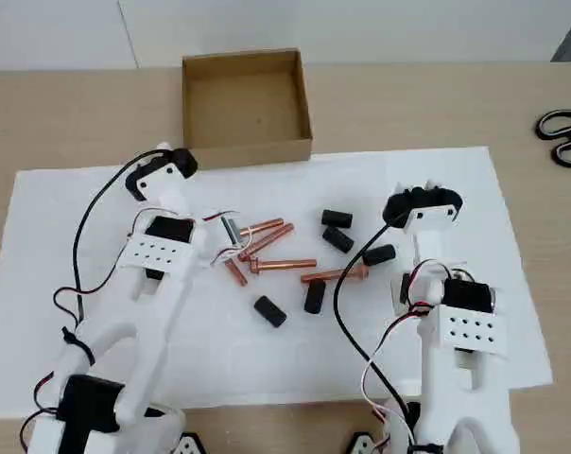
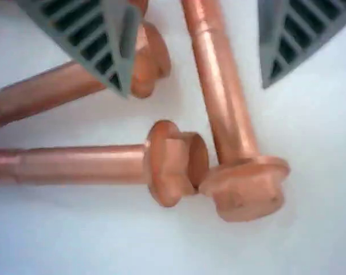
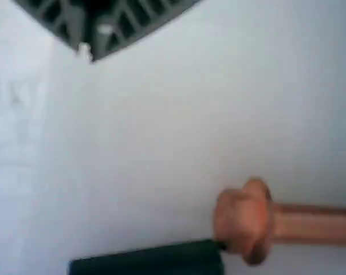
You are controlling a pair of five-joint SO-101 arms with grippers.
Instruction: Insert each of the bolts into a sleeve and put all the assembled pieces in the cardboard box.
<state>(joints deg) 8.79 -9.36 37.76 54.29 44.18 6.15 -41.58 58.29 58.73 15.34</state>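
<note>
Bolts (image 1: 271, 251) lie in a loose tangle at the middle of the high view, on white paper (image 1: 96, 312). Black sleeves (image 1: 337, 238) are scattered to their right and below them. The cardboard box (image 1: 248, 149) sits at upper centre, well apart, with none of the pieces in it. The left arm (image 1: 158, 253) leans in from lower left over the tangle, and the right arm (image 1: 465, 326) stands at lower right near the sleeves.

From the left wrist, the left gripper (image 2: 194, 86) is spread apart and empty, straddling the middle bolt (image 2: 219, 97). A neighbour bolt (image 2: 52, 94) has its head tucked right under the finger (image 2: 87, 34) at upper left. A third bolt (image 2: 87, 163) touches heads with the middle one at lower centre. To my eye, closing here could pinch two bolts at once, or lifting could drag the touching one along. The round shank might also roll out of the pinch.

From the right wrist, the right gripper (image 3: 98, 28) hangs at upper left; I cannot tell whether it is apart or together. At lower right a bolt head (image 3: 244, 220) touches a sleeve (image 3: 150, 260). A careless descent could knock that sleeve rolling.
</note>
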